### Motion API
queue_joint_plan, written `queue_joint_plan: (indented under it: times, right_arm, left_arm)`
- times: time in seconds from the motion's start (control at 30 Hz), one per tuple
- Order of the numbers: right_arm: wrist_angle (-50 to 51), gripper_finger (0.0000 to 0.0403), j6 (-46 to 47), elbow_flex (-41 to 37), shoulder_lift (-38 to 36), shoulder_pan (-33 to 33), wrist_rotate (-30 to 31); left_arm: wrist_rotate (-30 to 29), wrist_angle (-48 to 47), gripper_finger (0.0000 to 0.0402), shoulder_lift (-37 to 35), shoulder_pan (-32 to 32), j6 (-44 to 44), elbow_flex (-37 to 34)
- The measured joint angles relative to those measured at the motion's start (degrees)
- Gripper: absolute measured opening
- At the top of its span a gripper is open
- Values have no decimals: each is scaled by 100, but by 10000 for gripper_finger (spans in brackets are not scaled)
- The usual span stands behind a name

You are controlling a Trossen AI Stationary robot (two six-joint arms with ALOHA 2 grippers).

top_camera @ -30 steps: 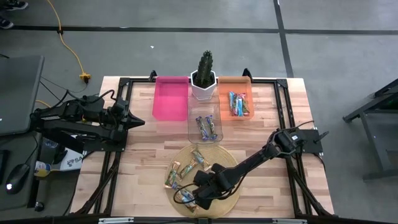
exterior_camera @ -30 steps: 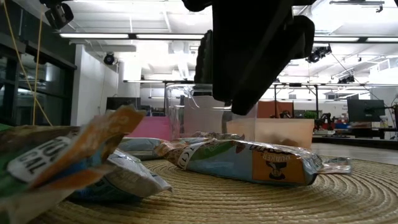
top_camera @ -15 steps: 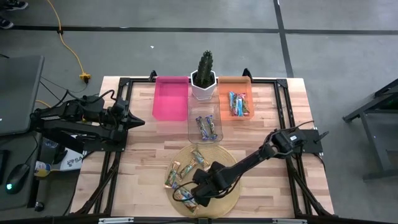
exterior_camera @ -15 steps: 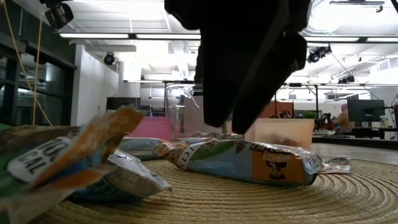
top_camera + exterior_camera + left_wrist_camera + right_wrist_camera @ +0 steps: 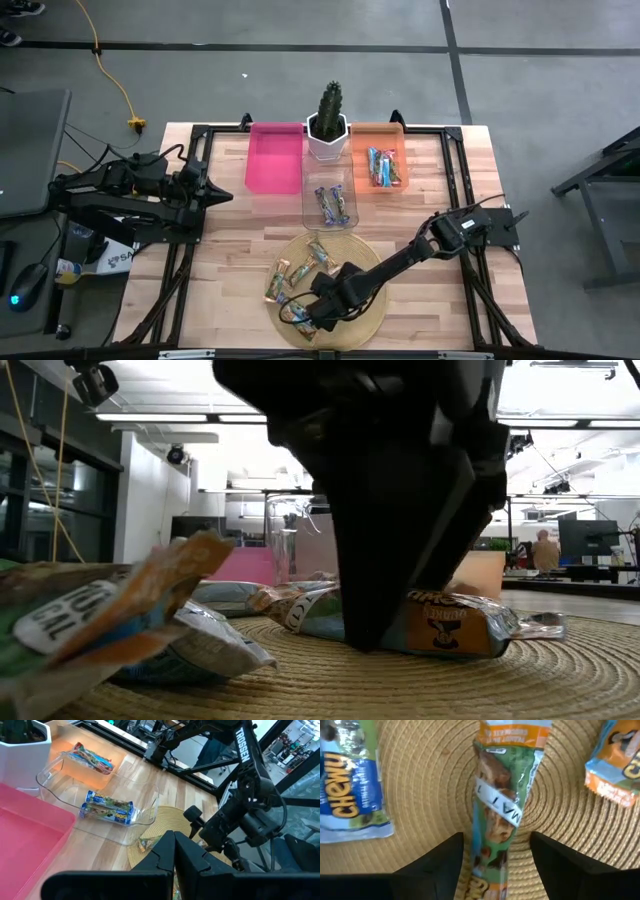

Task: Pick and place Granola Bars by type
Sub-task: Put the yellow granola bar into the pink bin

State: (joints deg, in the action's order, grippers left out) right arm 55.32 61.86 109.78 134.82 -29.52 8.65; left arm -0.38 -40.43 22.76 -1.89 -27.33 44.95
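Over the last second the right gripper (image 5: 322,305) had sunk from a hover above the woven mat (image 5: 372,318) until, in the low view, its dark bulk (image 5: 385,510) reached down to the mat's surface, blocking the middle of the green-and-orange bar (image 5: 455,628) behind it. I judge this as the final descent of a pick, with the grasp itself not yet made. The right wrist view supplied what the others hid — the fingers (image 5: 437,865) stood apart, one either side of that green-and-orange bar (image 5: 500,805), which lay flat on the mat between them, a blue bar (image 5: 347,805) and an orange-ended bar (image 5: 615,770) well off to either side. The high view gave the sorting so far: blue-and-red bars in the orange bin (image 5: 362,140), two bars in the clear bin (image 5: 310,215), the pink bin (image 5: 275,160) holding nothing visible, a potted cactus (image 5: 328,118) between the bins, and several bars left in a cluster on the mat (image 5: 290,275). The left gripper (image 5: 215,190) waited at the table's left edge, its fingers closed together in the left wrist view (image 5: 172,865).
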Motion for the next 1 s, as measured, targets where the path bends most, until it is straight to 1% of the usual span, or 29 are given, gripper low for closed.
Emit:
queue_joint_plan:
  times: [0.13, 0.4, 0.6, 0.83, 1.0]
  right_arm:
    - [-1, 200, 23, 20, 79, -2, -130]
    - [52, 130, 109, 16, 95, -7, -120]
    - [5, 92, 249, -9, 0, -10, -121]
    - [-221, 66, 134, -11, -222, 74, -99]
    - [-393, 61, 85, -11, -385, 161, -23]
  left_arm:
    - [0, -5, 1, 0, -2, 0, -2]
    - [0, -4, 1, 0, 0, 0, -2]
    - [0, -1, 1, 0, -1, 0, -2]
    - [0, 3, 1, 0, -2, 0, -2]
    - [0, 5, 1, -1, 0, -7, 0]
